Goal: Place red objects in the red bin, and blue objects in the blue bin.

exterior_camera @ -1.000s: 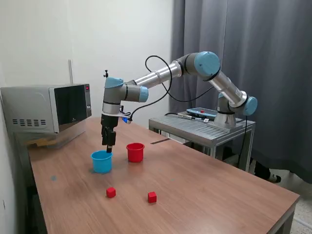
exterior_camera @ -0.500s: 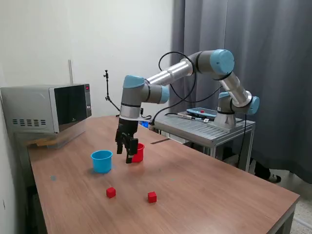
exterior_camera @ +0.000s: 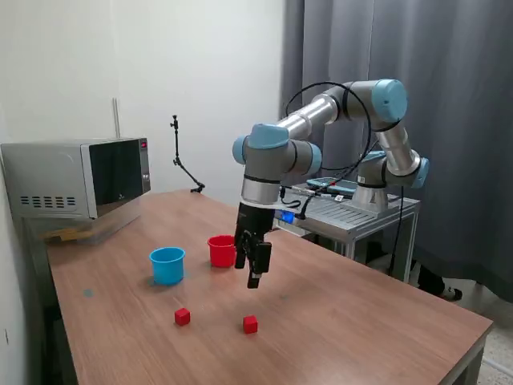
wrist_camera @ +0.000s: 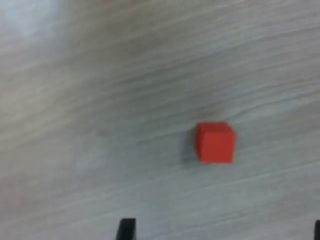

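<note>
Two red objects, small cubes, lie on the wooden table: one [exterior_camera: 183, 316] toward the exterior view's left and one [exterior_camera: 250, 324] toward its right. My gripper [exterior_camera: 255, 275] hangs open and empty above the table, just over and behind the right cube. In the wrist view a single red cube [wrist_camera: 215, 142] lies below the gripper [wrist_camera: 222, 231], whose fingertips [wrist_camera: 126, 227] stand far apart. The red bin [exterior_camera: 220, 250] stands behind the gripper, partly covered by it. The blue bin [exterior_camera: 167, 265] stands beside the red bin, on the exterior view's left. No blue objects are in view.
A microwave [exterior_camera: 76, 178] sits at the table's back left corner in the exterior view. A metal stand [exterior_camera: 337, 210] carrying the arm's base is at the back right. A thin black bracket [exterior_camera: 180, 152] rises by the wall. A grey curtain hangs behind.
The gripper has travelled from above the blue bin toward the exterior view's right, past the red bin, and now hangs slightly higher, near the right red cube. Cups and cubes have not moved.
</note>
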Controlling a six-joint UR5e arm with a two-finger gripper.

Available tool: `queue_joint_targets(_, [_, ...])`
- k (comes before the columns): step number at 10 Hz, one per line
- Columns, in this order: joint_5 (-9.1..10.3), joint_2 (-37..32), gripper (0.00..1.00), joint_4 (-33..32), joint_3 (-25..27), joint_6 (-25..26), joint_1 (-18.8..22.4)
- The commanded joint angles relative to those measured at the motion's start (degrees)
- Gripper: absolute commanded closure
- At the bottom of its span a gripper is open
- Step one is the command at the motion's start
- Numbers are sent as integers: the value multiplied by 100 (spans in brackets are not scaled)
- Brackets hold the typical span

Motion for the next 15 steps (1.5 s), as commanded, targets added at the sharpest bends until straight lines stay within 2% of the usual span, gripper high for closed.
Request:
queue_joint_targets(1, [-182,-9,0,-2,24,1087,211])
queue_joint_targets(3, [-147,-9,0,-2,260,985,352])
queue_joint_targets(6, [-103,-1,0,-19,682,-269,484])
queue_joint_targets(7, [80,-1,0,-20,710,-838,475])
queue_joint_targets(8, [421,-1,0,-11,710,-1496,475])
queue_joint_targets(10, [469,8,0,-2,666,-1731,458])
queue_joint_targets(15, [442,78,0,-11,350,-1661,212])
